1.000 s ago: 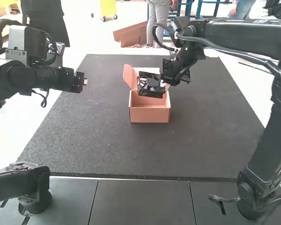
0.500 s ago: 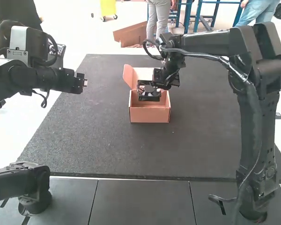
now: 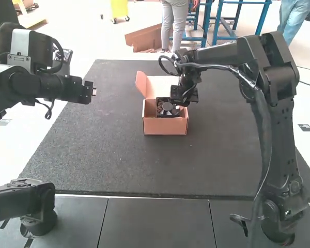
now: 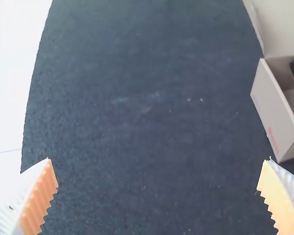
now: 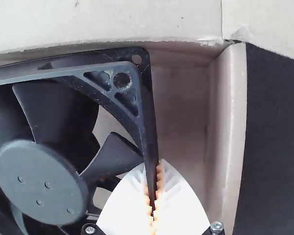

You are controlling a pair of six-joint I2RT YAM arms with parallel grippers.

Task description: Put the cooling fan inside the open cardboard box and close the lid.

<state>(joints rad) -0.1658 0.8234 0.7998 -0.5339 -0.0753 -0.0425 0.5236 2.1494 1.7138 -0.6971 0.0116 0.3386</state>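
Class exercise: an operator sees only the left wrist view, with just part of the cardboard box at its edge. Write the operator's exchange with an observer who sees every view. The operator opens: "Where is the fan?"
Observer: The cooling fan is partly down inside the cardboard box, standing on edge.
Operator: Has it been let go?
Observer: No. The right gripper is shut on the edge of the fan's frame.
Operator: And the lid?
Observer: The lid stands open, raised at the box's left side.
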